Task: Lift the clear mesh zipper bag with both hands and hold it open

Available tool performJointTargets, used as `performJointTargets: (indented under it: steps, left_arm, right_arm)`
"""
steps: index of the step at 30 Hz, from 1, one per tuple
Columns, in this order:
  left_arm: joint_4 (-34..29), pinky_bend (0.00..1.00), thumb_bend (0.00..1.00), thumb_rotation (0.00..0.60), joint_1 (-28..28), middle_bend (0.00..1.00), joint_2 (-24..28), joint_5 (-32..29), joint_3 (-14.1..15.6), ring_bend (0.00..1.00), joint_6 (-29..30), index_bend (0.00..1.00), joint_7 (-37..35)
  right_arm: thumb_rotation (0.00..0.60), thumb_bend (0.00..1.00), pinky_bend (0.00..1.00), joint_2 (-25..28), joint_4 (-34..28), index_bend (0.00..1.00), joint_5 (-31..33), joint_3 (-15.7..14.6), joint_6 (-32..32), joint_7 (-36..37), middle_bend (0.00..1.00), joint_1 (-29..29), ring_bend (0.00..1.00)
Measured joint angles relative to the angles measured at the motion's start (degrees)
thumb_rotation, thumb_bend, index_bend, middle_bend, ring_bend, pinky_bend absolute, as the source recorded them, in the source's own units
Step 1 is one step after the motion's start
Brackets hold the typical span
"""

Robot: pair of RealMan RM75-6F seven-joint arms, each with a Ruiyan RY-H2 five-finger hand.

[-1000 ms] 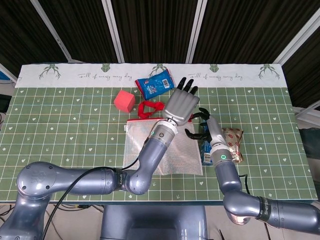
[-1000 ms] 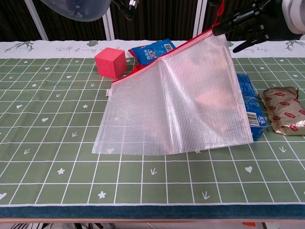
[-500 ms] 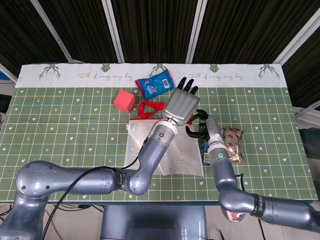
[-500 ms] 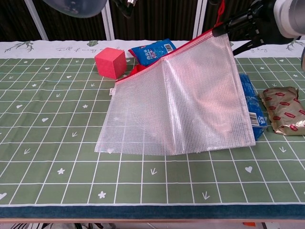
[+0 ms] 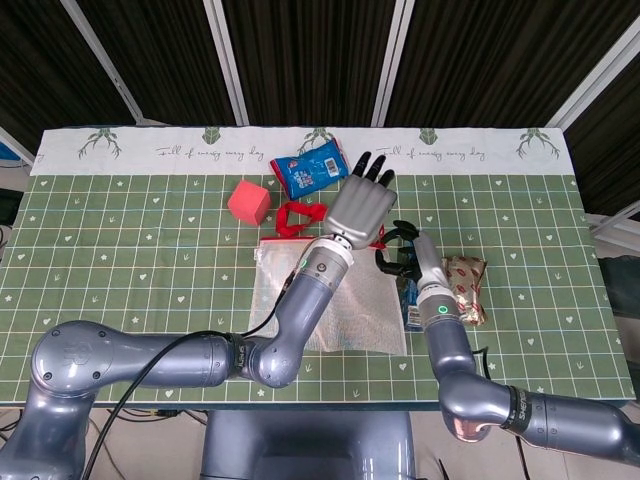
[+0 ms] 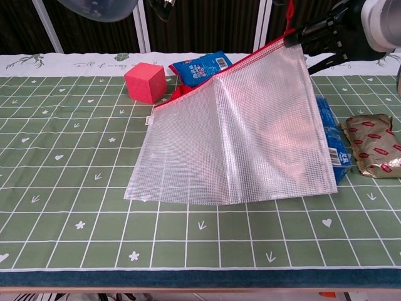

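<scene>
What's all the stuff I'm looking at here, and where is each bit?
Table: one, green cloth with white grid and hearts, white strip along the far edge.
Mesh zipper bag: one, clear with red zip edge, middle of table, right corner raised, near edge on the cloth.
Cube: one, red, far left of the bag.
Snack packet: one, blue, behind the bag near the white strip.
Blue pack: one, partly under the bag's right edge.
Foil packet: one, gold-brown with red marks, far right.
Left robot hand: one, grey, fingers spread, above the bag, holding nothing.
Right robot hand: one, dark, pinching the bag's raised corner.
</scene>
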Motion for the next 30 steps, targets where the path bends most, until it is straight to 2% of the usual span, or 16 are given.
performJointTargets:
  steps: [4, 12, 30]
  left_arm:
    - [-0.1, 0.0, 0.48, 0.6, -0.1, 0.2, 0.3, -0.2, 0.3, 0.0, 0.2, 0.62, -0.4]
    - [-0.5, 0.0, 0.48, 0.6, -0.3, 0.2, 0.6, -0.4, 0.9, 0.0, 0.4, 0.62, -0.9]
    - [-2.2, 0.0, 0.49, 0.6, 0.2, 0.2, 1.5, -0.4, 2.0, 0.0, 0.5, 0.62, -2.9]
  right_arm:
    - [0.6, 0.52, 0.23, 0.2, -0.1, 0.52, 0.1, 0.2, -0.1, 0.0, 0.15, -0.3, 0.0]
    - [0.6, 0.53, 0.23, 0.4, -0.6, 0.61, 0.3, 0.7, -0.4, 0.2, 0.19, -0.4, 0.0]
    - [0.6, 0.55, 0.23, 0.9, -1.2, 0.64, 1.0, 2.3, -0.1, 0.8, 0.22, -0.2, 0.0]
